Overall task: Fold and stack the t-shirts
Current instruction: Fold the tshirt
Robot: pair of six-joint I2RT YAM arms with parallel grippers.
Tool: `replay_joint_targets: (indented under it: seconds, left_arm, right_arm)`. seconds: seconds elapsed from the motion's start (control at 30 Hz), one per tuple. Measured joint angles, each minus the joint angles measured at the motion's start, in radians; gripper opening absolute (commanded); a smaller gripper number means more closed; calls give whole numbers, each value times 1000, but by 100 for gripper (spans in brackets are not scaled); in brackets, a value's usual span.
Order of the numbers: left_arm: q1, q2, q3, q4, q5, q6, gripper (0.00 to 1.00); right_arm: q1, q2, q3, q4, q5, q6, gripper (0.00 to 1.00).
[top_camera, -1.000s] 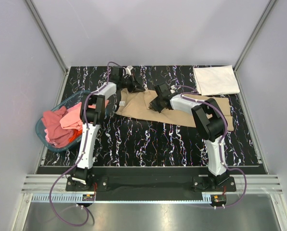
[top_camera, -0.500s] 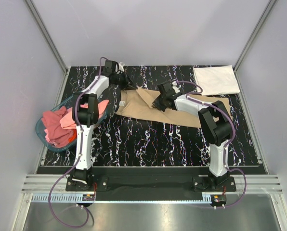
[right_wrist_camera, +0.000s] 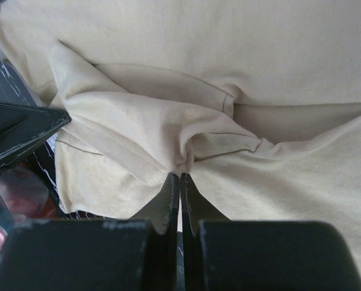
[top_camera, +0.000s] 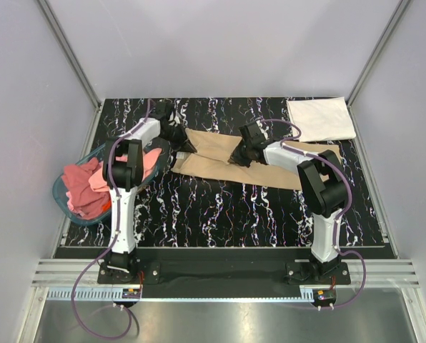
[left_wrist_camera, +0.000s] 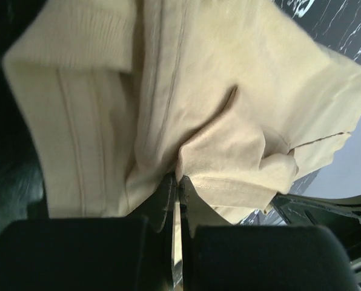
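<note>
A tan t-shirt lies stretched across the back middle of the black marbled table, partly folded lengthwise. My left gripper is shut on a bunched hem at its left end, and the pinched cloth fills the left wrist view above the closed jaws. My right gripper is shut on a gathered fold near the shirt's middle, with the fabric puckered at its tips. A white t-shirt lies folded at the back right corner. Pink and red t-shirts are heaped in the basket.
A translucent blue plastic basket stands at the table's left edge, next to the left arm. Grey enclosure walls and metal posts close in the table on the left, back and right. Both arm bases are bolted at the near edge.
The left gripper has swung from the back down and leftward, carrying the tan shirt's edge over. The right gripper has shifted slightly right. The shirt now lies narrower and its white label is still visible.
</note>
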Motion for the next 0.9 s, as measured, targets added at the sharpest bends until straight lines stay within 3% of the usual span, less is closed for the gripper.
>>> replay_joint_targets:
  seconds: [0.23,0.33,0.47,0.63,0.9]
  left_arm:
    - [0,-32,-10,-11,-27,10,21]
    - [0,-32,13,-30,-33,12,22]
    - [0,-32,82,-47,-47,21,23]
    - [-1,-50,95,-52,-56,34,24]
    - [-33,-19,167,-73,-32,64,24]
  right_arm:
    - [-1,0,-3,6,-32,-46,25]
    - [-6,-4,-6,-4,-46,-72,29]
    - [-21,-39,-7,-42,-51,-111,30]
    - [-42,-82,8,-58,-70,-154,19]
    - [-44,13,118,-53,-134,-203,17]
